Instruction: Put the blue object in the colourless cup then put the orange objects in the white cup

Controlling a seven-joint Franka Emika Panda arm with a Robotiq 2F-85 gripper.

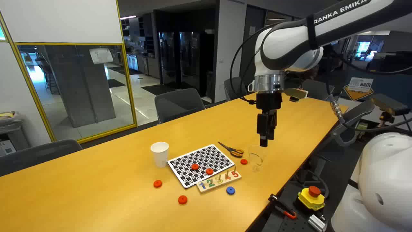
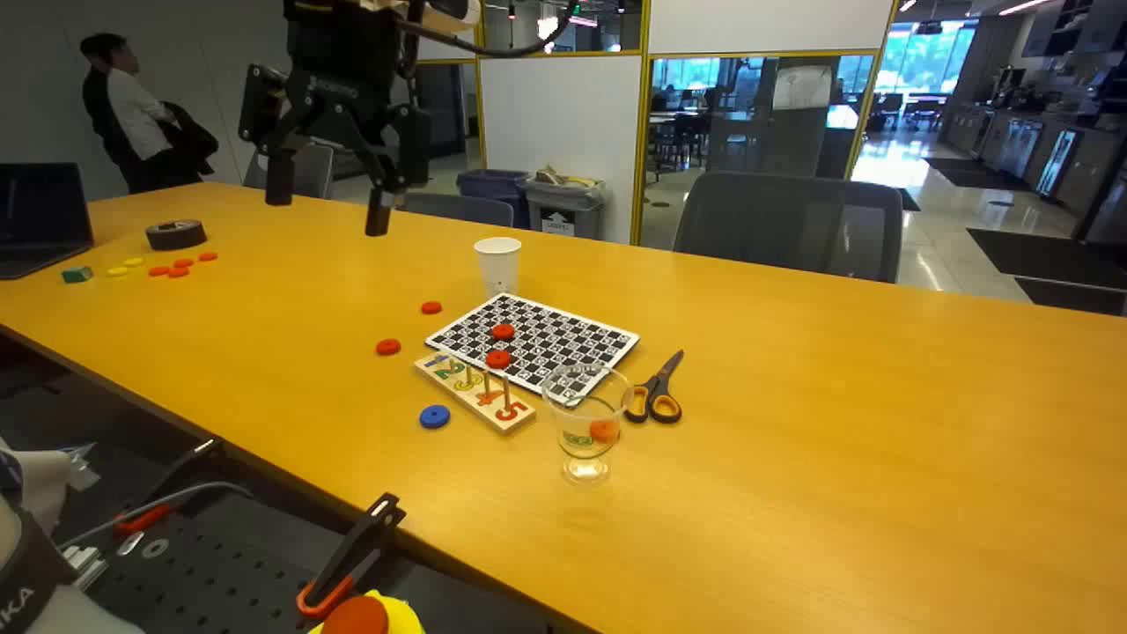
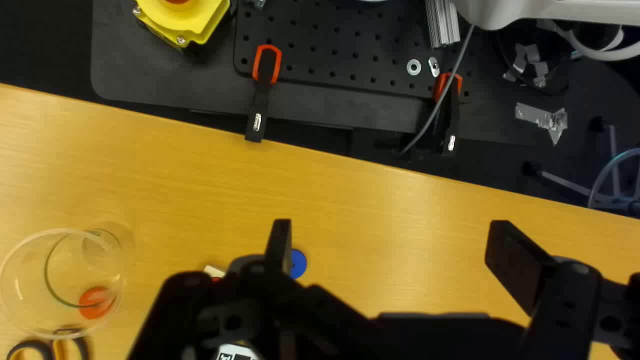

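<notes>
Long wood-toned table (image 1: 96, 206) carries the lot; white & blk Franka arm (image 1: 289, 48) reaches over it from its base-side edge. Laptop (image 2: 40, 211) sits nr that same edge in an exterior view, well apart from the main group. Claw (image 2: 328, 198) hangs above the table, fingers spread wide. Checkerboard (image 1: 206, 158) lies flat amid the group. Clear footed cup (image 2: 577, 418) stands upright on the table, just off one board corner. White cup (image 1: 160, 156) stands upright at the board's diagonally opp. corner; touching or just beside, can't tell. Peg block (image 1: 219, 181), wooden, numbered 1–5, runs along the board's long edge on the base side, 5 end toward the clear cup; whether it laps the board, can't tell. Scissors (image 1: 233, 150) w/ blk & orange handles lie by the board's short edge, handles toward the clear cup. Tape roll (image 2: 176, 234), dark, rests nr the laptop. Orange discs (image 1: 182, 199), five in the main group: one abt mid-board, one nr the board's long edge by the block, two on the table past the short edge on the white cup's side, one on the table btwn the clear cup & the board corner, seen thru the cup in the wrist view. Blue disc (image 1: 230, 190) lies flat on the table btwn the block & the base-side edge; in the wrist view a claw finger hides part of it.
</notes>
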